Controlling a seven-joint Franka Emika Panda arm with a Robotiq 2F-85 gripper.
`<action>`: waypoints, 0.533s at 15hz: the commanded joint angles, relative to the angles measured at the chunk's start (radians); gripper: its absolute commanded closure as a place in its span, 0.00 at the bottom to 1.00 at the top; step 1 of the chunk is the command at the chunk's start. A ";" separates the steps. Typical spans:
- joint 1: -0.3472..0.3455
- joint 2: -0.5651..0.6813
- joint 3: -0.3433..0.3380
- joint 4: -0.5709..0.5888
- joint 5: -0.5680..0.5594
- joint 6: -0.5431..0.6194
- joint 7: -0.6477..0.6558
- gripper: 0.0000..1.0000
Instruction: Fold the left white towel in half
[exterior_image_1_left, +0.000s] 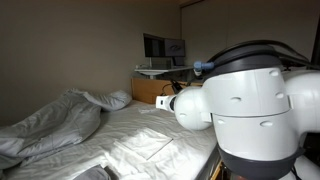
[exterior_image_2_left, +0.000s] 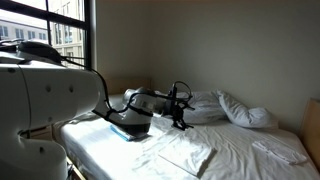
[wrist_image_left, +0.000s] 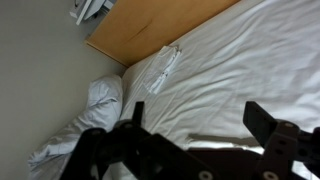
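Note:
Two flat white towels lie on the bed's white sheet. One towel (exterior_image_2_left: 190, 155) is near the front of the bed, left of the other towel (exterior_image_2_left: 281, 150); it also shows in an exterior view (exterior_image_1_left: 140, 148). The wrist view shows in full only the towel (wrist_image_left: 162, 68) that lies by the wooden board. My gripper (exterior_image_2_left: 180, 106) hovers above the sheet between the window side and the duvet, near the edge of one towel. In the wrist view my gripper (wrist_image_left: 200, 125) has its two black fingers spread wide, with sheet and the edge of a towel between them.
A rumpled grey-white duvet (exterior_image_2_left: 236, 108) is heaped along the wall side of the bed, also seen in an exterior view (exterior_image_1_left: 55, 122). A white desk (exterior_image_1_left: 150, 90) with two monitors (exterior_image_1_left: 163, 47) stands beyond the bed. A window (exterior_image_2_left: 50, 30) is beside the arm.

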 joint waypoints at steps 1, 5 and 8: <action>-0.066 -0.043 0.072 -0.018 0.200 0.013 -0.144 0.00; -0.154 -0.065 0.156 0.033 0.463 0.024 -0.340 0.00; -0.183 -0.054 0.205 0.087 0.567 0.024 -0.441 0.00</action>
